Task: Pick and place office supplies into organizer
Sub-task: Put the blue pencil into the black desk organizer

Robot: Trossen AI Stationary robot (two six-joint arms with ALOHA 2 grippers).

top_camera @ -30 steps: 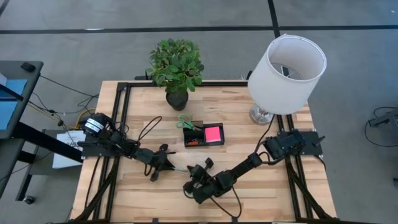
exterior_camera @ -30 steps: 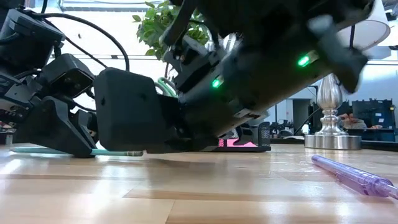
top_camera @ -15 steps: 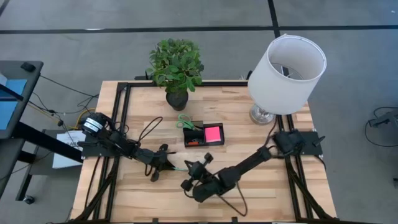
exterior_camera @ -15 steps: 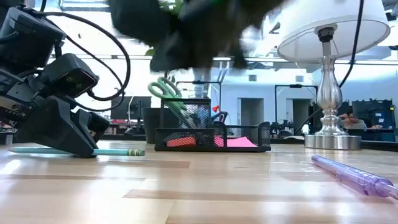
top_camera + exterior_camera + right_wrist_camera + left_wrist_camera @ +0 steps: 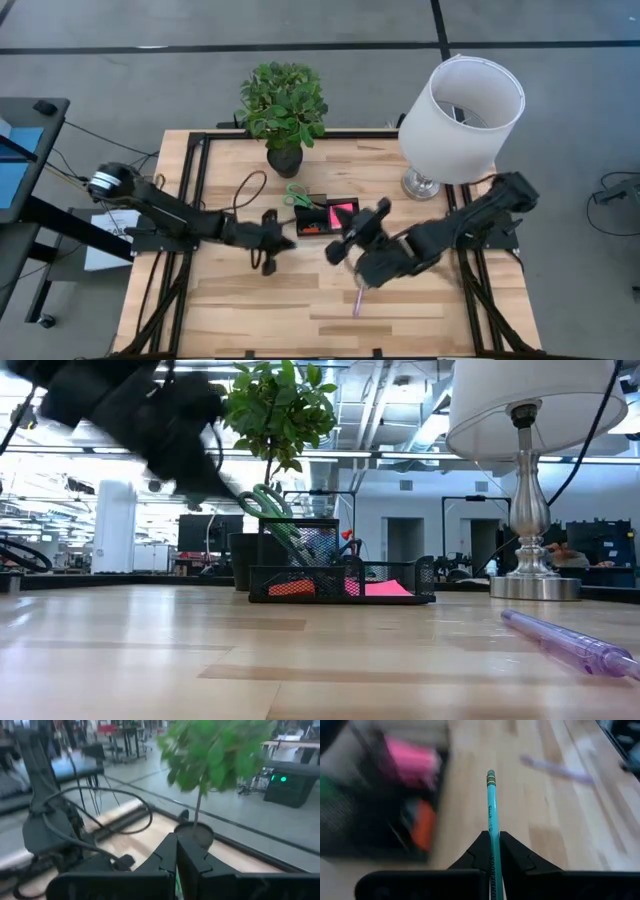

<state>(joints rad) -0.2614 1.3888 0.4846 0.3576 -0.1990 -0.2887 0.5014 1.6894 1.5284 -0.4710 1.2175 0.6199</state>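
My left gripper (image 5: 492,842) is shut on a thin teal pencil (image 5: 491,800) and hangs above the table just left of the organizer (image 5: 325,217). The organizer is a small black mesh tray (image 5: 340,582). It holds the pink sticky-note pad (image 5: 343,212), red bits and the green-handled scissors (image 5: 297,195). My right gripper (image 5: 340,250) is shut and empty (image 5: 176,851). It is raised over the table's middle, right of the organizer and facing the plant. A purple pen (image 5: 357,300) lies flat on the table near the near edge. My left gripper pinches the teal pencil's shaft (image 5: 493,827) between its two fingers. The pencil runs forward along the fingers, and its eraser end (image 5: 491,772) sticks out ahead toward the table's right. The pencil is lifted clear of the table.
A potted plant (image 5: 284,110) stands just behind the organizer at the far edge. A lamp with a white shade (image 5: 460,115) stands at the far right. The purple pen (image 5: 570,645) lies on bare wood near the front. Black rails run along the table's sides.
My left gripper has lifted the teal pencil off the table and carried it right and toward the far edge, up to the organizer. My right gripper has risen from the near middle and swung right and farther back, uncovering the purple pen on the table.
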